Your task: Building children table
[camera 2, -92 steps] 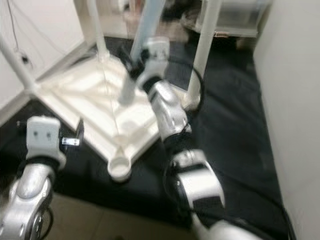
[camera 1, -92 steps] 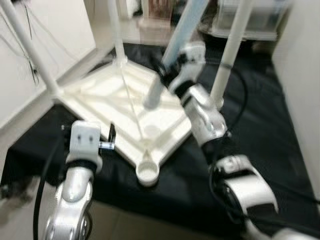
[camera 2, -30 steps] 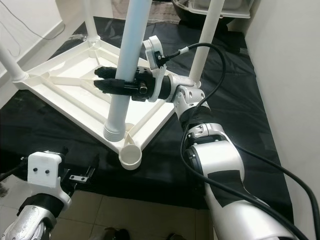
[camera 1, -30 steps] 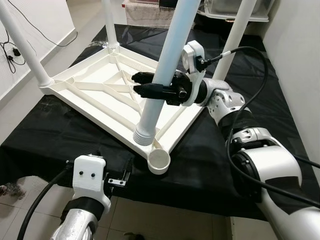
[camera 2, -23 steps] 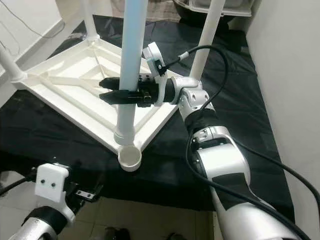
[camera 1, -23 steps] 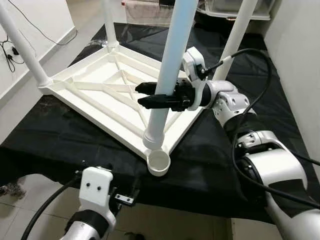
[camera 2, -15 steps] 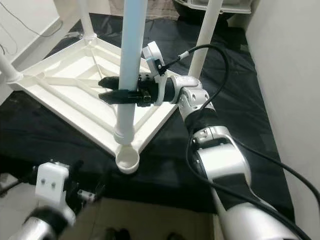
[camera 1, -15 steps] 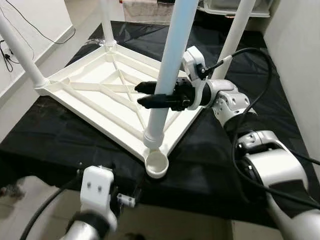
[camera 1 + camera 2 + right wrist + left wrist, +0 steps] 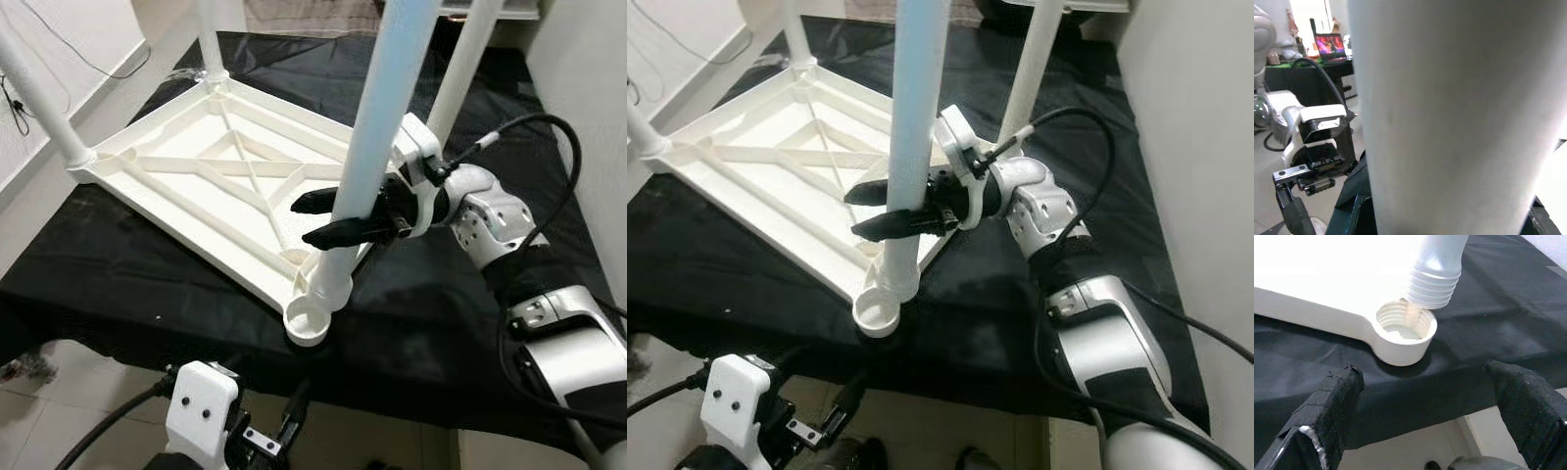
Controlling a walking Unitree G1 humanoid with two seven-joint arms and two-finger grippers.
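Note:
A white children's tabletop point(image 9: 196, 176) lies upside down on a black cloth, with three white legs standing up from its corners. My right gripper point(image 9: 302, 222) is shut on a fourth white leg point(image 9: 377, 147), which leans to the right. The leg's threaded end point(image 9: 1436, 278) sits tilted at the rim of the near corner socket point(image 9: 1403, 330), outside the hole. My left gripper point(image 9: 1422, 369) hangs open in front of the table's front edge, facing that socket, with nothing between its fingers point(image 9: 1334, 399).
The black cloth point(image 9: 431, 323) covers a low platform whose front edge drops to a tiled floor point(image 9: 59, 401). A white wall point(image 9: 588, 117) runs along the right. Cables hang down a white wall at the far left point(image 9: 15, 98).
My right gripper has moved down and right with the leg, which now leans more and has its end at the socket's rim. My left gripper has sunk lower at the front edge.

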